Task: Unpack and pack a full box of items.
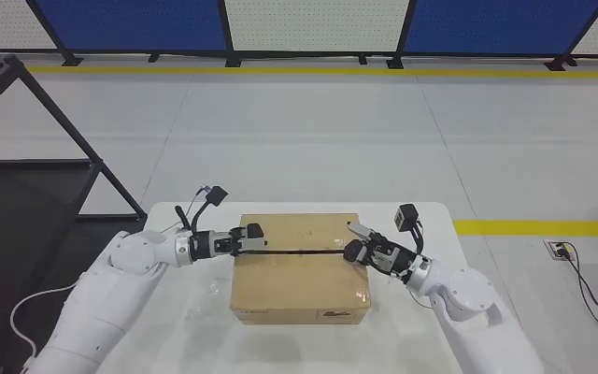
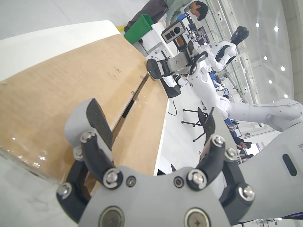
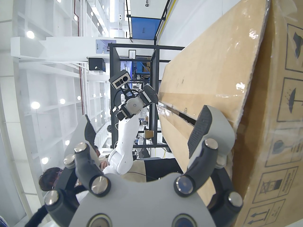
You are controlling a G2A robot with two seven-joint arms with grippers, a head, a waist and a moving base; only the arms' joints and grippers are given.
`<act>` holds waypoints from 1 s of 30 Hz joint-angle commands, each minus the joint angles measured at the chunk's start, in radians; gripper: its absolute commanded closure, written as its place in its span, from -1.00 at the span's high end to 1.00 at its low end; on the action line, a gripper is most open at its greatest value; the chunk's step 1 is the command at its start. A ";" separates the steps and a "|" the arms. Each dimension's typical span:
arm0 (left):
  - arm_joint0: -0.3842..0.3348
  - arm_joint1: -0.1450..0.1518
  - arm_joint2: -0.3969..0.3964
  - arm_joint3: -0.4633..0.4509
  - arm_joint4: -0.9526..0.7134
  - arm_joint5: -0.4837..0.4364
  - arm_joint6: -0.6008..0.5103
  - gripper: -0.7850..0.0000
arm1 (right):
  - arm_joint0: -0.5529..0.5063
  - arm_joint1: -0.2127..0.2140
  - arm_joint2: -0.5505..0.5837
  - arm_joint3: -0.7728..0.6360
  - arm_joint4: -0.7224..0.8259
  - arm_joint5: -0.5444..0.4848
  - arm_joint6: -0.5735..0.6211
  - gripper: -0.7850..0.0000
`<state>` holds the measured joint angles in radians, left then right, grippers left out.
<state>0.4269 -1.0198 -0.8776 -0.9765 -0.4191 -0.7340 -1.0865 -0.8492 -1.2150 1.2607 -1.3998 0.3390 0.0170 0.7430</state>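
closed cardboard box [image 1: 299, 280] on the desk [image 1: 192, 323], left end effector [image 1: 250, 241] released at one end of its seam [image 1: 299, 252], right end effector [image 1: 353, 246] released at the other

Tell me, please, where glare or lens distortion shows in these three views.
Right wrist view: white glints on the clear tape at the cardboard box's edge, shelving bowed by the lens. Left wrist view: strong fisheye curve along the ceiling lamps, small glints on the box's taped edge. Top view: faint sheen on the box's near half, lines nearly straight.
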 commanded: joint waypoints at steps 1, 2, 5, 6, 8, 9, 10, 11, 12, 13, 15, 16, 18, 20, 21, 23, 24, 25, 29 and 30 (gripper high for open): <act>0.001 0.006 0.005 -0.003 -0.006 -0.005 0.006 1.00 | 0.006 -0.001 -0.002 0.011 0.004 0.011 -0.001 1.00; 0.002 0.009 0.007 -0.004 -0.010 -0.009 0.009 1.00 | 0.009 -0.001 -0.004 0.017 0.005 0.020 0.000 1.00; 0.004 0.019 0.009 -0.006 -0.022 -0.025 0.025 1.00 | 0.016 -0.001 -0.010 0.028 0.006 0.031 0.004 1.00; 0.006 0.022 0.008 -0.008 -0.028 -0.030 0.031 1.00 | 0.019 -0.001 -0.011 0.031 0.007 0.032 0.005 1.00; 0.011 0.029 0.002 -0.012 -0.051 -0.042 0.042 1.00 | 0.021 -0.002 -0.014 0.036 0.007 0.030 0.004 1.00; 0.014 0.034 -0.004 -0.013 -0.065 -0.046 0.046 1.00 | 0.021 -0.002 -0.016 0.037 0.008 0.028 0.003 1.00; 0.017 0.038 -0.011 -0.014 -0.080 -0.051 0.052 1.00 | 0.022 -0.003 -0.017 0.038 0.008 0.028 0.002 1.00; 0.021 0.042 -0.019 -0.015 -0.094 -0.058 0.059 1.00 | 0.023 -0.003 -0.019 0.039 0.009 0.029 0.002 1.00; 0.026 0.047 -0.028 -0.016 -0.111 -0.065 0.066 1.00 | 0.024 -0.003 -0.020 0.039 0.010 0.029 0.001 1.00; 0.032 0.051 -0.038 -0.015 -0.130 -0.073 0.073 1.00 | 0.025 -0.003 -0.021 0.041 0.010 0.030 0.000 1.00; 0.046 0.060 -0.067 -0.007 -0.177 -0.095 0.095 1.00 | 0.029 -0.003 -0.023 0.045 0.006 0.030 -0.004 1.00; 0.055 0.064 -0.082 0.001 -0.195 -0.110 0.111 1.00 | 0.030 -0.004 -0.024 0.047 0.006 0.030 -0.006 1.00; 0.081 0.069 -0.109 0.006 -0.234 -0.145 0.146 1.00 | 0.032 -0.004 -0.025 0.049 0.009 0.028 -0.007 1.00; 0.117 0.071 -0.136 0.005 -0.290 -0.179 0.180 1.00 | 0.033 -0.004 -0.023 0.053 0.013 0.024 -0.008 1.00; 0.135 0.073 -0.150 0.003 -0.312 -0.192 0.195 1.00 | 0.034 -0.004 -0.022 0.055 0.015 0.022 -0.008 1.00; 0.173 0.076 -0.176 -0.009 -0.349 -0.208 0.223 1.00 | 0.034 -0.004 -0.022 0.057 0.018 0.019 -0.008 1.00; 0.193 0.079 -0.192 -0.015 -0.363 -0.215 0.243 1.00 | 0.034 -0.004 -0.022 0.058 0.020 0.020 -0.009 1.00; 0.206 0.080 -0.201 -0.023 -0.369 -0.216 0.254 1.00 | 0.034 -0.004 -0.022 0.059 0.018 0.023 -0.010 1.00; 0.206 0.080 -0.201 -0.023 -0.369 -0.216 0.254 1.00 | 0.034 -0.004 -0.022 0.059 0.018 0.023 -0.010 1.00; 0.206 0.080 -0.201 -0.023 -0.369 -0.216 0.254 1.00 | 0.034 -0.004 -0.022 0.059 0.018 0.023 -0.010 1.00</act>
<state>0.6336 -0.9393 -1.0783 -0.9994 -0.7886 -0.9503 -0.8320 -0.8152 -1.2190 1.2387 -1.3411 0.3573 0.0398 0.7329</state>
